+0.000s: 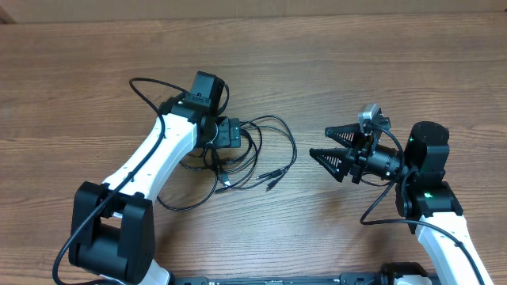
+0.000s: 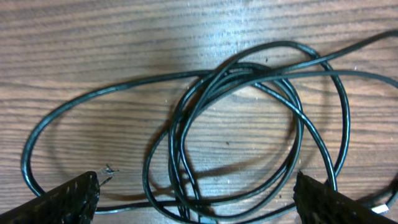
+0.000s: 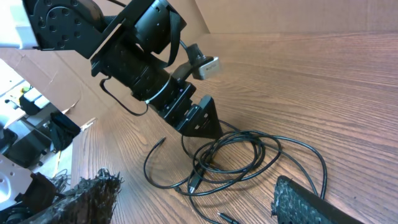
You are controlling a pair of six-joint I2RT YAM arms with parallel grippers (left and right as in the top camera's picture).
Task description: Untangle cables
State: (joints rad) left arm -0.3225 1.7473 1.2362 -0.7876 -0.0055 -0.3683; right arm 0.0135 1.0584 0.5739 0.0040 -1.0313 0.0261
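The cables (image 1: 257, 154) are several thin black cords lying in a loose tangle of overlapping loops on the wooden table, with small plug ends (image 1: 273, 176) at the lower right of the pile. My left gripper (image 1: 231, 134) hangs over the left part of the tangle, pointing down. In the left wrist view it is open (image 2: 196, 185), with the crossed loops (image 2: 249, 106) on the table between its fingers. My right gripper (image 1: 318, 141) is open and empty, right of the tangle and pointing left. In the right wrist view (image 3: 193, 196) the cables (image 3: 249, 152) lie ahead, with the left gripper (image 3: 196, 121) above them.
The table is bare brown wood (image 1: 380, 63). A thicker black cable (image 1: 146, 87) loops off the left arm. Cardboard and clutter (image 3: 37, 124) stand beyond the table's edge in the right wrist view.
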